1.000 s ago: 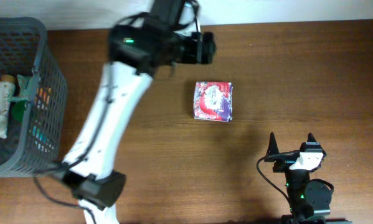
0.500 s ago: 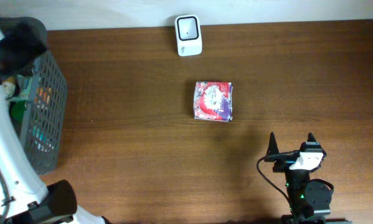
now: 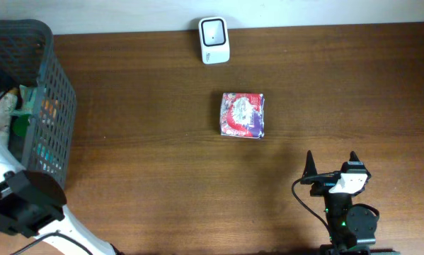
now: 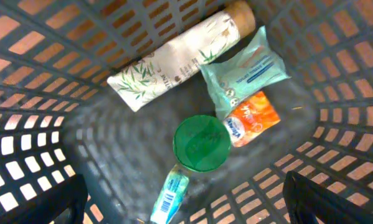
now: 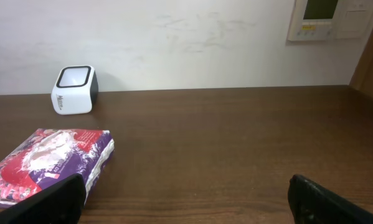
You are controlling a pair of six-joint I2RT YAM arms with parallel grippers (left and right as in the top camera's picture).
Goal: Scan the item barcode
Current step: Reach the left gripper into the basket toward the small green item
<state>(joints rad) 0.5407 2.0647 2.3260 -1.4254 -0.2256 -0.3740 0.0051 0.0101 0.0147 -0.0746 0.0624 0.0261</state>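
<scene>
A red and purple packet lies flat in the middle of the table, seen low left in the right wrist view. The white barcode scanner stands at the back edge. My left gripper hangs open inside the dark basket, above a green round lid and a small tube with a barcode. Nothing is between its fingers. My right gripper stands open and empty near the front right, facing the back wall.
The basket also holds a white tube with a wooden cap, a teal wipes pack and an orange sachet. My left arm rises at the front left corner. A wall runs behind the table.
My left arm has swung from the scanner at the back over to the basket at the left, uncovering the scanner. The packet and the right arm have not moved.
</scene>
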